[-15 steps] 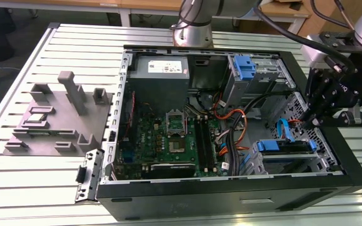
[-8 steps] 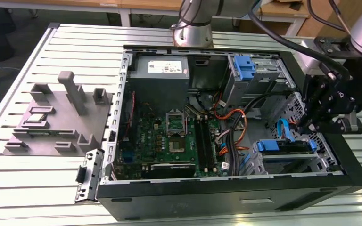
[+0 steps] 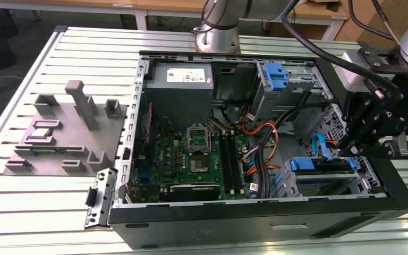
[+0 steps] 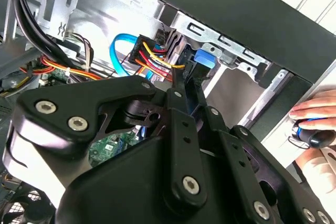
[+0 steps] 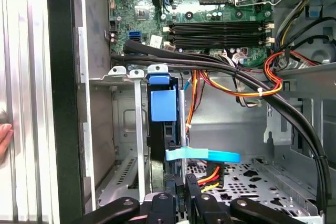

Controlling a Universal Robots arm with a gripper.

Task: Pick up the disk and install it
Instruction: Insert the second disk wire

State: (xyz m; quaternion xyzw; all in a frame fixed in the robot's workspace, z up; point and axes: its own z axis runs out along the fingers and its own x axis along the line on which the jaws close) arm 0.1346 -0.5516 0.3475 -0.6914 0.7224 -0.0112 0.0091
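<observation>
Claw (image 5: 181,184) fingers lie pressed close together, clenched with nothing visibly between them, tips pointing into the drive bay of the open computer case (image 3: 261,212). In the second wrist view the claw (image 4: 184,85) reaches toward a blue plastic tab and a bundle of red, yellow and orange wires. The disk (image 5: 161,114) sits edge-on in the metal drive cage just ahead of the fingertips, its blue rail tab facing the camera, with a flat light-blue cable (image 5: 202,155) crossing just beside it. In the exterior view the disk (image 3: 321,166) rests in the cage at the case corner on the exterior view's right, directly under the black claw (image 3: 346,151) assembly. Beyond it lies the green motherboard (image 3: 193,159), and farther back a grey power supply (image 3: 181,79). A grey fixture (image 3: 66,133) stands on the slatted counter (image 3: 19,186) on the exterior view's left. A person's hand (image 4: 317,124) rests on a small blue-and-black object outside the case.
</observation>
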